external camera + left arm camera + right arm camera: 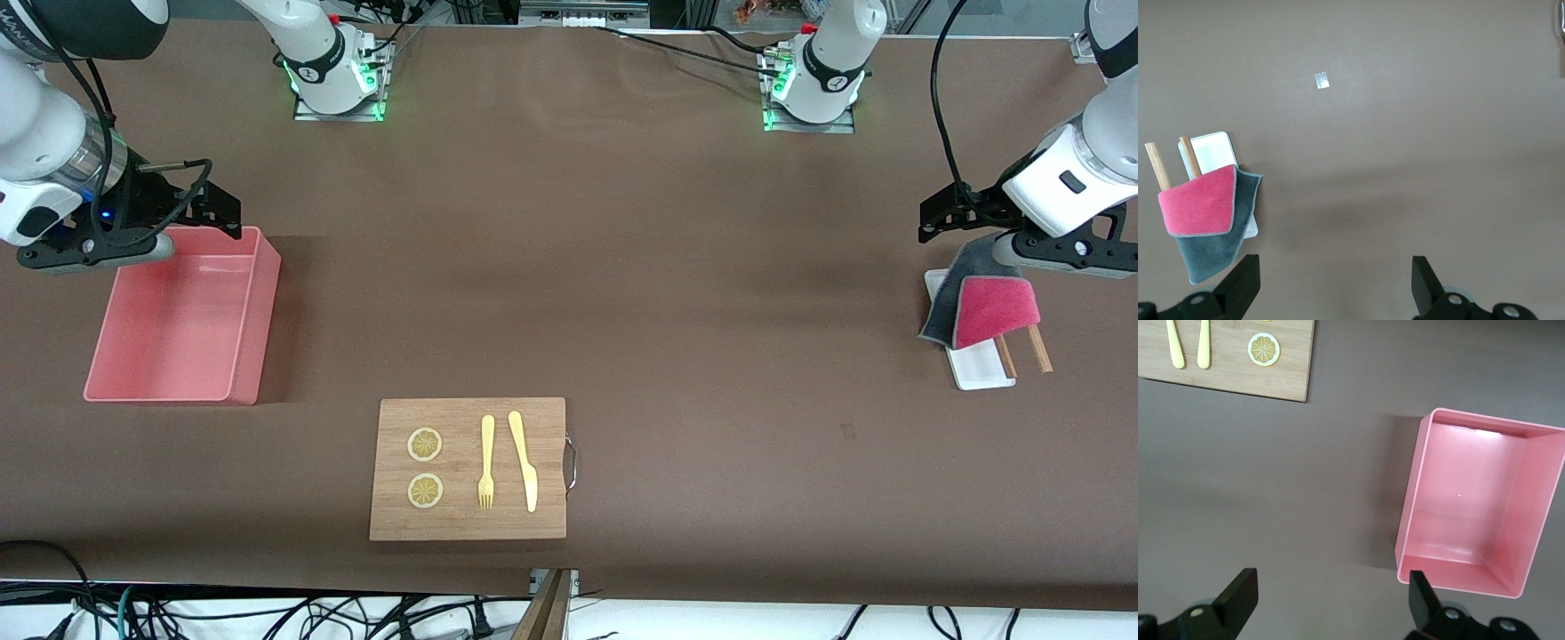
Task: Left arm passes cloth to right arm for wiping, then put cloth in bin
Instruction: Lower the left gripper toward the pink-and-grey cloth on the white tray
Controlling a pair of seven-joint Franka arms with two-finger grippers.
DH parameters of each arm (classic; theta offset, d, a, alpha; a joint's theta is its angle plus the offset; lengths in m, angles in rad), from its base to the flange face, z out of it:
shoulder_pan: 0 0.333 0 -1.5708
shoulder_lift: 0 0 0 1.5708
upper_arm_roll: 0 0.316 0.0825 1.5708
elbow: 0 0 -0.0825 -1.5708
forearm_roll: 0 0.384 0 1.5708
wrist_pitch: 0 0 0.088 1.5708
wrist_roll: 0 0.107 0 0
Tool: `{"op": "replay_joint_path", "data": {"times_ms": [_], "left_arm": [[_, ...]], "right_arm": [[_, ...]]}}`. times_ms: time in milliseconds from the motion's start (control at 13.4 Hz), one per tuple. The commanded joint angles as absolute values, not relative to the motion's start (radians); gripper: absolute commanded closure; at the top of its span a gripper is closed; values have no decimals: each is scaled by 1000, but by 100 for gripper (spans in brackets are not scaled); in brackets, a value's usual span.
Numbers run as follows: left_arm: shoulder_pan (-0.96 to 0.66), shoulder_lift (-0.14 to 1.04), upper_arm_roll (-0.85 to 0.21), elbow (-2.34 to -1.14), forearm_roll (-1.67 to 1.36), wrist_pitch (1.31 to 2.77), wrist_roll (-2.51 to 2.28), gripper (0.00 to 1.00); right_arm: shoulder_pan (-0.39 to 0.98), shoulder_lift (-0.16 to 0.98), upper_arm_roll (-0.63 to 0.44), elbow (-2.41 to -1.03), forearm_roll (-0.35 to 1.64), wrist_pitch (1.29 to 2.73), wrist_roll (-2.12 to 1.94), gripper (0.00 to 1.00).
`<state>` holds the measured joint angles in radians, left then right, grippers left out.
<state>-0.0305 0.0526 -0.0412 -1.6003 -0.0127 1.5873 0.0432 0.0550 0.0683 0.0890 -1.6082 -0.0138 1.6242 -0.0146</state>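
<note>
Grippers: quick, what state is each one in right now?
Left gripper: open, empty, over the table beside the cloth.
Right gripper: open, empty, beside the bin.

Worktop: wide and flat, under a matte brown cover that fills nearly the whole front view.
Light: even and soft, with faint broad shadows across the brown cover.
Front edge: a white strip below the cover, with black cables tangled toward the right arm's end.
Top edge: more black cables trail over the cover; metal framing shows above it.
Walls, windows: out of view.
</note>
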Motion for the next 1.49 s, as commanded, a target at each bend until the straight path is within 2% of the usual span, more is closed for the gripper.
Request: {"op": "replay_joint_path", "data": {"times_ms": [0,822,1419], "left_arm": [[-28,69,-40,-1568,-23,1578,44,0],[-34,101,-40,-1563,-20,1566,40,0],[-52,106,-44,-1566,11,1483,83,0]], "right_arm": [[57,74,91,-1585,-17,1605,-6,1],[57,74,91,-1583,-17,1605,-6,0],[57,74,91,-1585,-17,1605,-6,0]]}}
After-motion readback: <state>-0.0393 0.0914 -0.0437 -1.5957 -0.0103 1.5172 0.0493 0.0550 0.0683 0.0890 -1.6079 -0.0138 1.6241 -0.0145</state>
